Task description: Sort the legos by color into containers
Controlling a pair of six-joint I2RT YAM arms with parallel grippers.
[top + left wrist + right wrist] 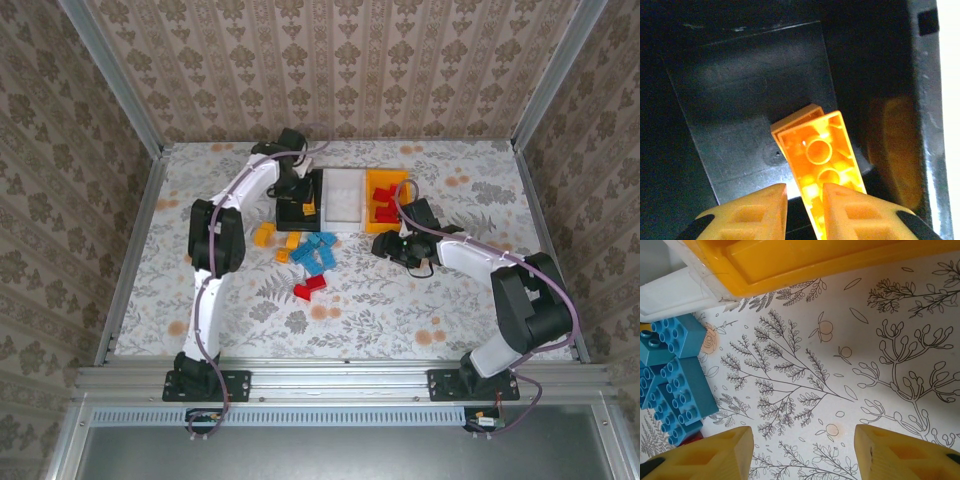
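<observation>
orange brick (820, 160), black tray (750, 100), floral-patterned table (865, 365).

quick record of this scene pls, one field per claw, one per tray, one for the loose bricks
left claw: over black tray, orange brick below its fingers, not gripped
right claw: open, nothing in it, above bare table
white tray: looks empty
orange tray: red bricks inside
loose on table: blue bricks, loose red bricks, loose orange bricks
</observation>
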